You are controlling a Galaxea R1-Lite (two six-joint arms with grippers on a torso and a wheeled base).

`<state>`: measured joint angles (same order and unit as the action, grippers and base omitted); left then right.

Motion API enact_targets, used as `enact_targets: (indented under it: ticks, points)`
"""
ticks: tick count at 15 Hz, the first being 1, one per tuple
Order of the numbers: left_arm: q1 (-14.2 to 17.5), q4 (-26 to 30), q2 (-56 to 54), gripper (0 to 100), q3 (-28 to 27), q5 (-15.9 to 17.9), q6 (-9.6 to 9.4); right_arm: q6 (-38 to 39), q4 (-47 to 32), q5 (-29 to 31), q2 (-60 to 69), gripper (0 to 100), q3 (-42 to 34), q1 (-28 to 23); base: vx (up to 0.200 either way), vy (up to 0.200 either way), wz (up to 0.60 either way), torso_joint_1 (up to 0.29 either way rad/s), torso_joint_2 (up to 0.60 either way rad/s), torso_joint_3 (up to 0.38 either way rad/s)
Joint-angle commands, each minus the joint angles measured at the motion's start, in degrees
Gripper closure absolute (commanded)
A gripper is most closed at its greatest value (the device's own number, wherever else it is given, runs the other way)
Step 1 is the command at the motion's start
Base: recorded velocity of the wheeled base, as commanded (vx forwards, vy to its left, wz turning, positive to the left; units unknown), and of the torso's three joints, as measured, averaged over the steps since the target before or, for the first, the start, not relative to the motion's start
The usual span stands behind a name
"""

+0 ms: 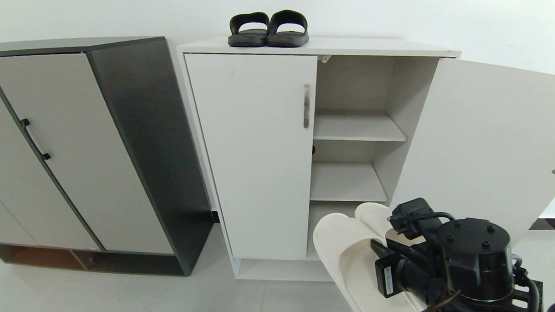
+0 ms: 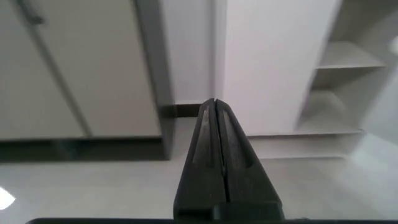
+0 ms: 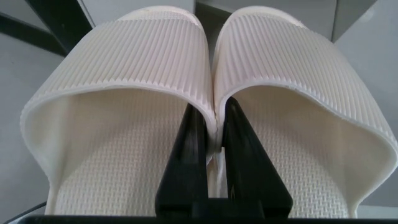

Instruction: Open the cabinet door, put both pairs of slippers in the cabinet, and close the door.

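The white cabinet has its right door swung wide open, baring its shelves; the left door stays closed. A pair of black slippers rests on the cabinet top. My right gripper is shut on the inner edges of a pair of white slippers, held side by side in front of the open lower compartment, toes toward it. My left gripper is shut on nothing, hanging above the floor before the gap between the two cabinets.
A grey and black cabinet with a closed door stands to the left of the white one. Bare grey floor lies in front of both. The open door juts out on the right side.
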<state>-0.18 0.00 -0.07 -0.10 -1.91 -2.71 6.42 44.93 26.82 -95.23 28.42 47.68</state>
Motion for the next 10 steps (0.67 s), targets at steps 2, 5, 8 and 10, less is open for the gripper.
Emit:
enact_targets:
  ticks: [2,5,8,10]
  points:
    - [0.0,0.2,0.2,100,0.1,1.6,0.51,0.1,2.2,0.1,-2.0,100,-0.1,0.2,0.000,0.000,0.00,0.000,0.00,0.000]
    - [0.0,0.2,0.2,100,0.1,1.6,2.00,0.3,6.3,0.3,-5.5,100,-0.5,0.1,0.000,0.000,0.00,0.000,0.00,0.000]
    - [0.0,0.2,0.2,100,0.1,1.6,2.00,0.2,11.3,0.3,-8.8,100,-0.6,0.1,0.000,0.000,0.00,0.000,0.00,0.000]
    - [0.0,0.2,0.2,100,0.1,1.6,1.92,0.2,12.8,1.1,-9.6,100,-0.3,0.1,0.000,-0.200,0.00,0.002,0.00,0.002]
